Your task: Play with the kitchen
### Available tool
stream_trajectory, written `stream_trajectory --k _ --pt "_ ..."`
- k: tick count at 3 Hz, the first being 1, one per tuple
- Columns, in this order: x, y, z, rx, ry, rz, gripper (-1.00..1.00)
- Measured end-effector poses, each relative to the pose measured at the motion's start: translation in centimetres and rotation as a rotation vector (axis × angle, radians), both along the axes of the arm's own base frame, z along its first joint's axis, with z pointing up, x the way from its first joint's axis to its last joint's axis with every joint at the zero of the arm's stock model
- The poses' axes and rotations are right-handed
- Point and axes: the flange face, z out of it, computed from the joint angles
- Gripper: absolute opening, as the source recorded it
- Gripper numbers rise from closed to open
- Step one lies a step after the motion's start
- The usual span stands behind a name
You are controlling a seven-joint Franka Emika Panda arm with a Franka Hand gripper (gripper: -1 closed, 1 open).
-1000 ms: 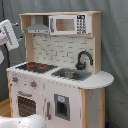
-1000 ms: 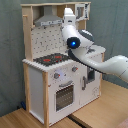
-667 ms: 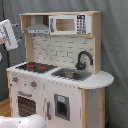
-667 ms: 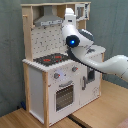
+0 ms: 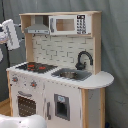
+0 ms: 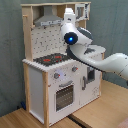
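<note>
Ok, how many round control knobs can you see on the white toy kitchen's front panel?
2: both sit below the black-red hob, left knob and right knob in the second exterior view. The arm could hide more.

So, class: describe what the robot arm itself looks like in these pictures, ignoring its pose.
The smooth white robot arm has rounded, tube-like segments with dark bands at the joints, and a round joint cap carrying a glowing blue light. In the first exterior view a white boxy part and some rounded white segments show.

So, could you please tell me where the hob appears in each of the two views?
First exterior view: the hob lies left of centre on the counter, left of the sink.
Second exterior view: the hob sits at centre-left, below the arm.
Shared landmark: the grey hood above it.
</note>
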Motion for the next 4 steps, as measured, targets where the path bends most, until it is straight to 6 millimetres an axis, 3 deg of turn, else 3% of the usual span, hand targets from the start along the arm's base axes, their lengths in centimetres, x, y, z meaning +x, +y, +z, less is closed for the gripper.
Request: stream_trajectory --k 1,3,4 --pt "1.4 -0.9 0.3 0.013 0.015 -0.011 -1.0" --pt "7.5 -4.5 2.3 0.046 0.058 -0.045 -1.0" --pt "9.9 -9.2 4.8 0.091 0.098 -0.122 -1.0"
